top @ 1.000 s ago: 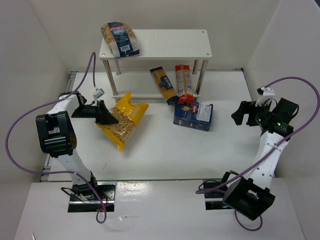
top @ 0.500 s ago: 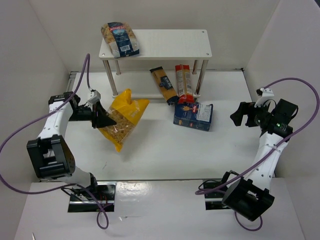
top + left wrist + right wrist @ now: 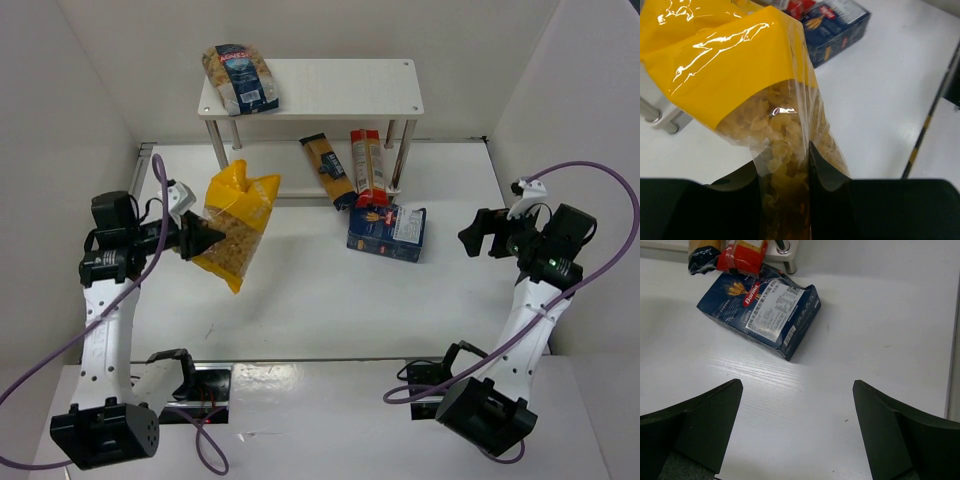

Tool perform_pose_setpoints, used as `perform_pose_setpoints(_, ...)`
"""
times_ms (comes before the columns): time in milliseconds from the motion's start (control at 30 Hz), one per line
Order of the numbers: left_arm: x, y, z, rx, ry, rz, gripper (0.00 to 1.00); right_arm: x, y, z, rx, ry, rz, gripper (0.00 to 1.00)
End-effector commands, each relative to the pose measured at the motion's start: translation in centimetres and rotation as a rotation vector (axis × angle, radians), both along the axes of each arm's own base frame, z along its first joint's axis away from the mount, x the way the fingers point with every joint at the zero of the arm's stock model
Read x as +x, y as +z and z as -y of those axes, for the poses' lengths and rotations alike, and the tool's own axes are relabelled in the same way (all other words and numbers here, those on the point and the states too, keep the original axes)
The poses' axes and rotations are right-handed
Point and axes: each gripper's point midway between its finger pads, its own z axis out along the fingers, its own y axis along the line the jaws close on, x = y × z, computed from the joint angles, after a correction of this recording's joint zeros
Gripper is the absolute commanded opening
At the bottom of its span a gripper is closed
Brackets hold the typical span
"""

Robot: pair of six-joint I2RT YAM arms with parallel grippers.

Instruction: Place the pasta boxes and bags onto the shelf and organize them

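Note:
My left gripper (image 3: 207, 238) is shut on the yellow crinkly bag of short pasta (image 3: 236, 221) and holds it in the air in front of the white shelf's left end; in the left wrist view the bag (image 3: 747, 85) is pinched between my fingers (image 3: 826, 170). The clear bag with the dark-blue label (image 3: 240, 78) lies on the shelf's top board at its left end. The yellow-blue pack (image 3: 327, 170) and the red-orange pack (image 3: 368, 166) lie partly under the shelf. The dark-blue box (image 3: 387, 232) lies flat in front of them. My right gripper (image 3: 478, 231) is open and empty, right of the box (image 3: 762, 310).
White walls close in the table on the left, back and right. The shelf's silver legs (image 3: 221, 156) stand close to the held bag. Purple cables (image 3: 600, 180) loop off both arms.
My left arm has lifted the yellow bag off the table and swung it up and to the left. The right arm has barely moved.

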Motion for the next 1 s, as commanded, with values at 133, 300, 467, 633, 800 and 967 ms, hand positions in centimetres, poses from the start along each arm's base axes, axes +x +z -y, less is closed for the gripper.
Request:
perform_pose_setpoints(133, 4.6, 0.2, -2.5, 0.079, 0.236, 0.087, 0.00, -0.3, 0.6, -0.1, -0.029, 0.001, 0.047, 1.00)
perform_pose_setpoints(300, 5.8, -1.4, -3.9, 0.197, 0.348, 0.111, 0.00, -0.4, 0.5, -0.2, -0.029, 0.001, 0.047, 1.00)
perform_pose_setpoints(467, 6.6, -2.1, -5.0, 0.293, 0.419, 0.138, 0.00, -0.5, 0.7, -0.3, -0.034, 0.001, 0.054, 1.00)
perform_pose_setpoints(633, 6.8, -3.1, -4.3, 0.384, 0.399, 0.117, 0.00, -0.6, 0.9, -0.4, -0.040, 0.001, 0.062, 1.00)
perform_pose_setpoints(800, 7.2, -3.6, -2.7, 0.450, 0.371, 0.110, 0.00, -0.8, 1.4, -0.3, -0.053, -0.010, 0.081, 1.00)
perform_pose_setpoints(967, 8.1, -4.3, -0.7, 0.529, 0.351, 0.102, 0.00, -1.0, 1.4, -0.5, -0.058, -0.010, 0.088, 1.00)
